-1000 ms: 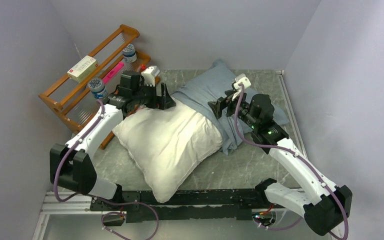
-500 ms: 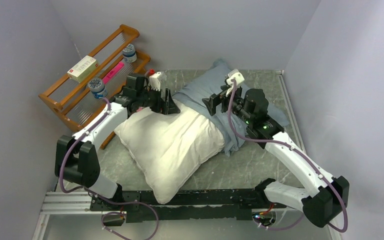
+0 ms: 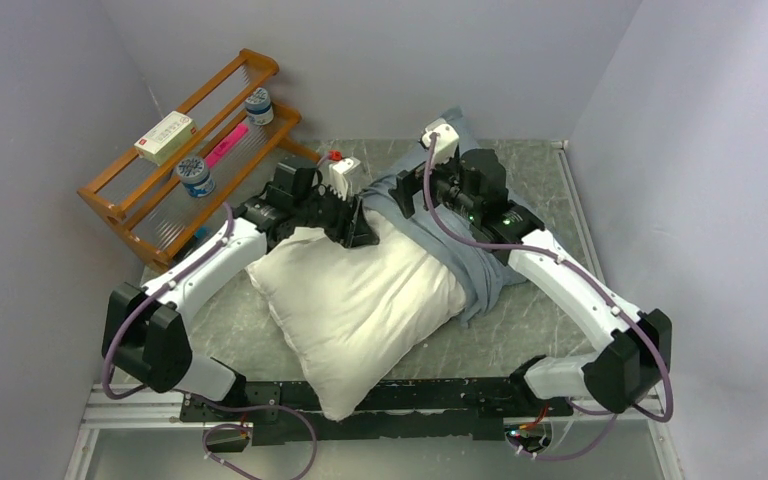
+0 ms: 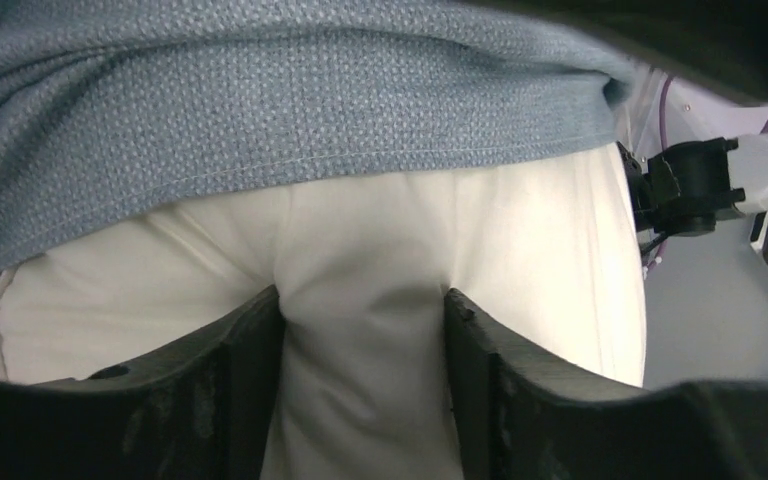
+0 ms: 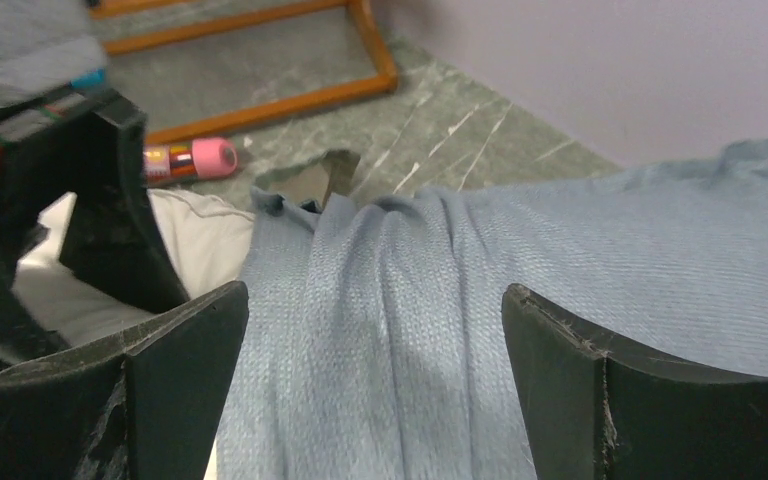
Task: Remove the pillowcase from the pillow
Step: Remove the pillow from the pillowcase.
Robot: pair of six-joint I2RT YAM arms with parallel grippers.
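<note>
Pillowcase [image 3: 475, 268] lies bunched toward the table's [image 3: 460, 345] far right corner, beneath the right gripper [image 5: 375, 300], its jaws spread wide; left gripper [image 4: 365, 305] pinches a fold of the pillow [image 3: 360, 300].

Pillow: large plump white stuffed rectangular cushion [image 3: 360, 300]. It lies flat and diagonal on the table [image 3: 520, 330], with one corner toward the near edge. Most of its surface is bare, and a fold is bunched up near its far end.

Pillowcase: thin slate blue-grey woven cloth cover [image 3: 468, 262], showing only its plain face. It is rumpled and covers only the pillow's far right end. Its stitched hem runs across the white fabric, and the loose cloth trails onto the table beyond.
</note>
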